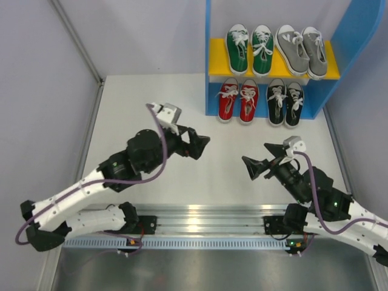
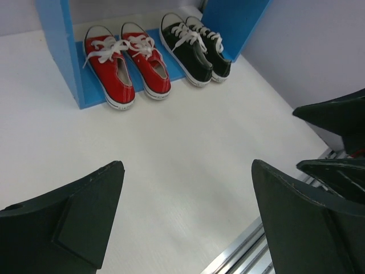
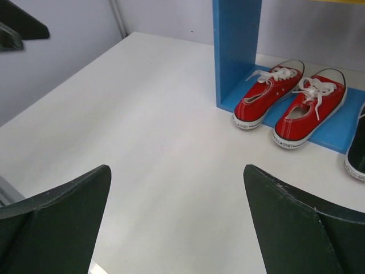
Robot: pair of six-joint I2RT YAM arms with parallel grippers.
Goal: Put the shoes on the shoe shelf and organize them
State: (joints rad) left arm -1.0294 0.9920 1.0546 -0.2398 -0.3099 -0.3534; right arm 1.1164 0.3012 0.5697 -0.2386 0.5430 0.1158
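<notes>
Both claws hung over the white table [image 1: 151,109] with nothing in them. The left claw [image 1: 203,148] stood spread wide, its two black fingers [image 2: 85,217] well apart and only bare table showing between them. The right claw [image 1: 254,154] was splayed just as wide and just as empty. Its tips were turned toward the left claw, with a stretch of table between the two.

All the shoes sat on the shoe shelf [image 1: 208,60], which stood well apart from both claws at the far side of the table. It was ahead and to the right of the left claw, and straight out beyond the right one.

On the yellow upper board [image 1: 333,63], farthest from the claws, the green pair [image 1: 250,48] sat on the left with the grey pair [image 1: 300,50] just beside it on the right. On the blue bottom level, nearer the claws, the red pair [image 1: 238,100] lay on the left and the black pair [image 1: 285,102] on the right.

The shoes of each pair lay side by side, white toe caps toward the shelf's back, heels toward the claws and laces up. In both wrist views the heels of the red pair reached slightly past the front edge of the blue base.
</notes>
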